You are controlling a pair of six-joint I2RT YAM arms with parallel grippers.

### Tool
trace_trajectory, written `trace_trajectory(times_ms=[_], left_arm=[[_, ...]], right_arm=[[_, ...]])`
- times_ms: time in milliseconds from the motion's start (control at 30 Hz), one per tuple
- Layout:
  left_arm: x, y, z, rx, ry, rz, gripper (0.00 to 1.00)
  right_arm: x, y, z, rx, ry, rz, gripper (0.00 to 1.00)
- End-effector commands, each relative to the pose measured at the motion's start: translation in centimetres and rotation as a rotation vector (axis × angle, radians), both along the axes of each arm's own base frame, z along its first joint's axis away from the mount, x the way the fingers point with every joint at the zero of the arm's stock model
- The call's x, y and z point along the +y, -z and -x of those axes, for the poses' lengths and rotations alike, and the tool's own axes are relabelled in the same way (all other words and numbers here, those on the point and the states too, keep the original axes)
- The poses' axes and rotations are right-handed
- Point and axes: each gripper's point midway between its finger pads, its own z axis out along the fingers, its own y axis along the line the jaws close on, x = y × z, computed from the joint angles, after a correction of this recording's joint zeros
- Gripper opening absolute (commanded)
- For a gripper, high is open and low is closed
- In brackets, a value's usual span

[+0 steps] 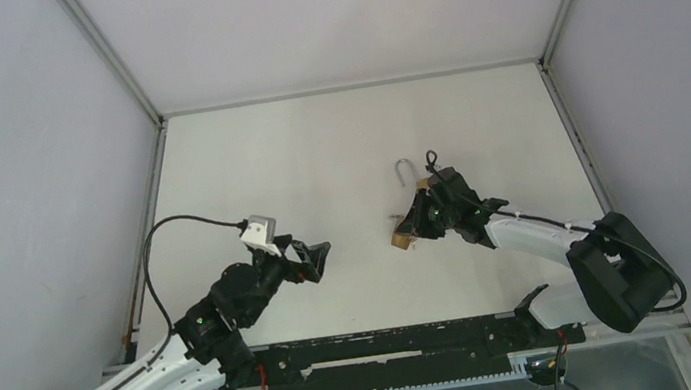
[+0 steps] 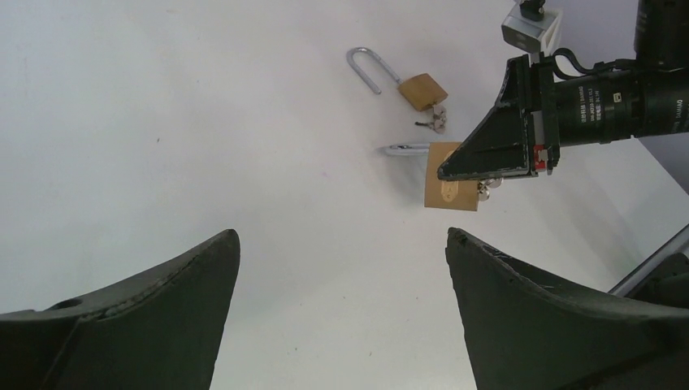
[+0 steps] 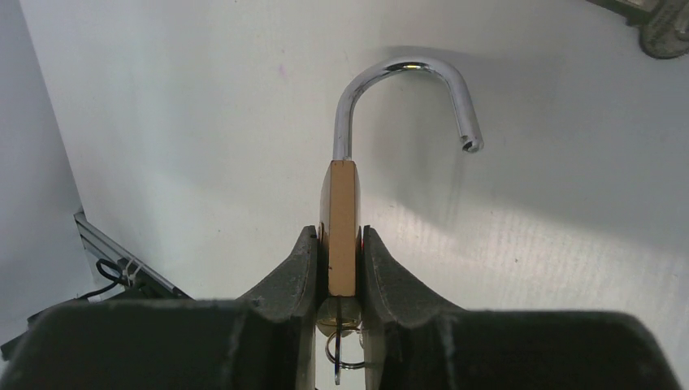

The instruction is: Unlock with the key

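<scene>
My right gripper [image 3: 340,236] is shut on the broad faces of a brass padlock [image 3: 341,213]. The padlock's steel shackle [image 3: 406,81] stands open, its free end out of the body. A key [image 3: 339,327] with a ring sits in the bottom of the lock, between my fingers. In the top view the held padlock [image 1: 398,239] is at mid-table, at the right gripper [image 1: 416,223]. The left wrist view shows it [image 2: 451,191] too. My left gripper [image 1: 315,257] is open and empty, left of the padlock and apart from it; its fingers [image 2: 195,276] frame bare table.
A second brass padlock [image 1: 420,183] lies just beyond the held one, its shackle [image 1: 405,169] pointing away. In the left wrist view it [image 2: 422,89] has keys [image 2: 435,122] at its base. White walls and metal rails [image 1: 147,221] border the table.
</scene>
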Motion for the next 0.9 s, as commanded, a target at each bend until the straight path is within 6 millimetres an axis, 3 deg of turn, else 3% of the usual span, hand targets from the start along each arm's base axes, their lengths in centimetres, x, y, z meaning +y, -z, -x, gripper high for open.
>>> trace_trajectory(times_ms=[0, 467, 867], left_arm=[[0.5, 1.3, -0.2, 0.061, -0.054, 0.031, 1.00], [0.6, 2.4, 0.1, 0.092, -0.050, 0.001, 0.98], [0.7, 2.7, 0.1, 0.088, -0.051, 0.002, 0.96]], right_arm=[[2.7, -2.9, -2.3, -0.106, 0.015, -0.113, 0.00], [5.1, 0.1, -1.1, -0.022, 0.002, -0.147, 0.00], [6.2, 1.5, -2.4, -0.035, -0.018, -0.194, 0.00]])
